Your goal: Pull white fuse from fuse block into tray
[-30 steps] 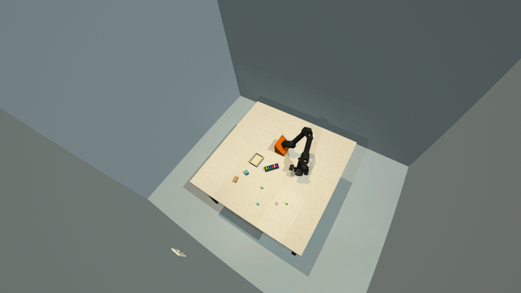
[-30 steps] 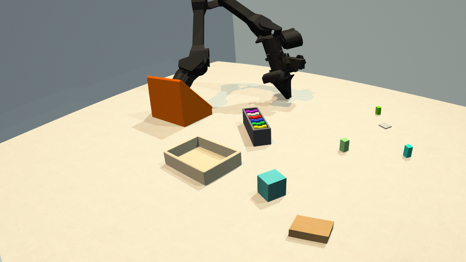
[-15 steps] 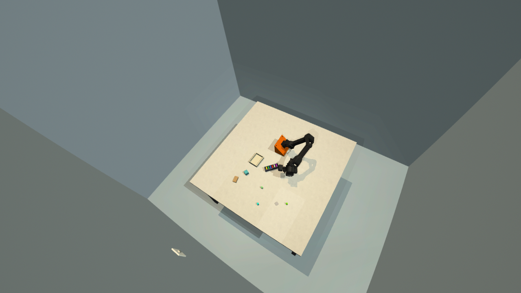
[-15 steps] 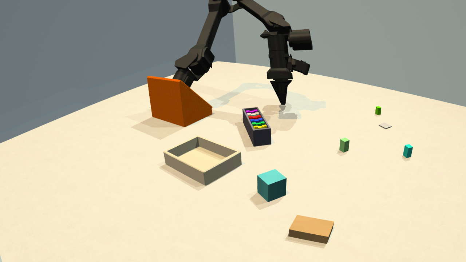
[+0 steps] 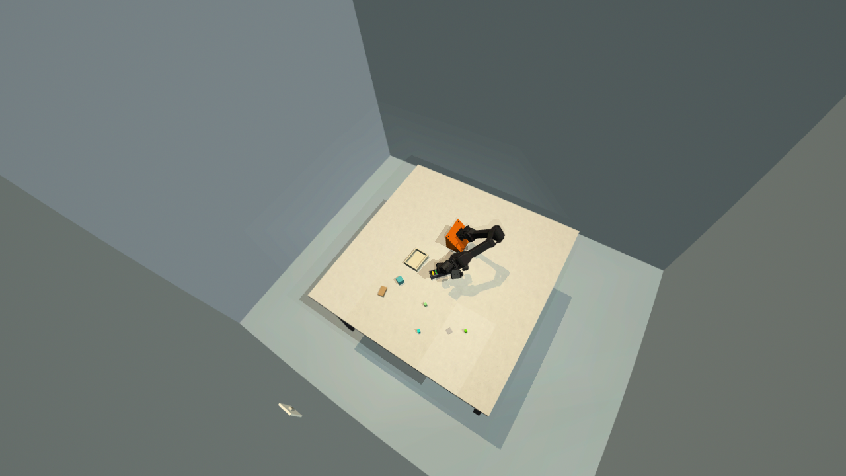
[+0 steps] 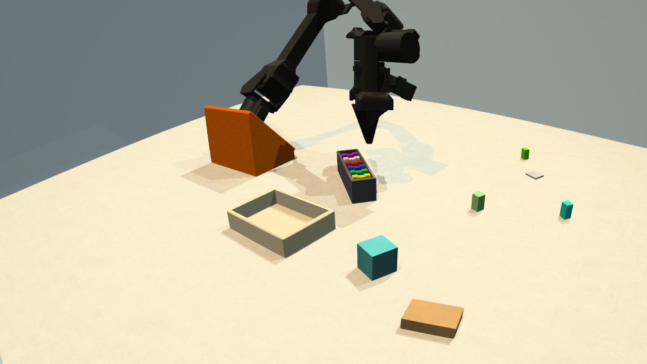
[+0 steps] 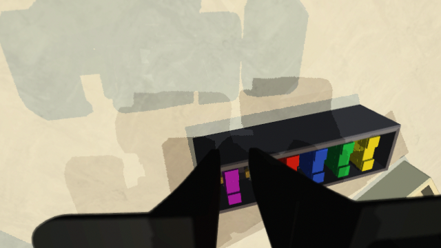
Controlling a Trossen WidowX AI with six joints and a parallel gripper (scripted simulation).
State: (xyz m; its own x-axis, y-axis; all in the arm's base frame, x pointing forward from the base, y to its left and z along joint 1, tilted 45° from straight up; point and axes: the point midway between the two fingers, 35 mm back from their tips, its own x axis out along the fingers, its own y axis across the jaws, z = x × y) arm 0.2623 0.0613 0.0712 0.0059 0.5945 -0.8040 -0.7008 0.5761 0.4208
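The white fuse (image 6: pixel 351 158) sits in the dark fuse block (image 6: pixel 363 192) (image 7: pixel 351 118), between the magenta fuse (image 6: pixel 349 154) (image 7: pixel 232 182) and the red fuse (image 6: pixel 353 163) (image 7: pixel 293 162). My gripper (image 6: pixel 369 142) (image 7: pixel 233 156) points down above the block's magenta end, with its fingers a narrow gap apart and nothing between them. In the wrist view the magenta fuse shows below the gap, and the right finger hides the white fuse. The tray (image 5: pixel 410 266) (image 6: pixel 309 235) (image 7: pixel 396 179) stands beyond the block's yellow end and holds nothing.
Blue (image 6: pixel 356 167) (image 7: pixel 320 163), green (image 6: pixel 358 171) (image 7: pixel 345 156) and yellow (image 6: pixel 361 176) (image 7: pixel 371 149) fuses fill the block's other end. The orange arm base (image 6: pixel 230 142) stands behind the tray. A teal cube (image 6: pixel 377 258), a tan slab (image 6: pixel 431 316) and several small pieces lie around.
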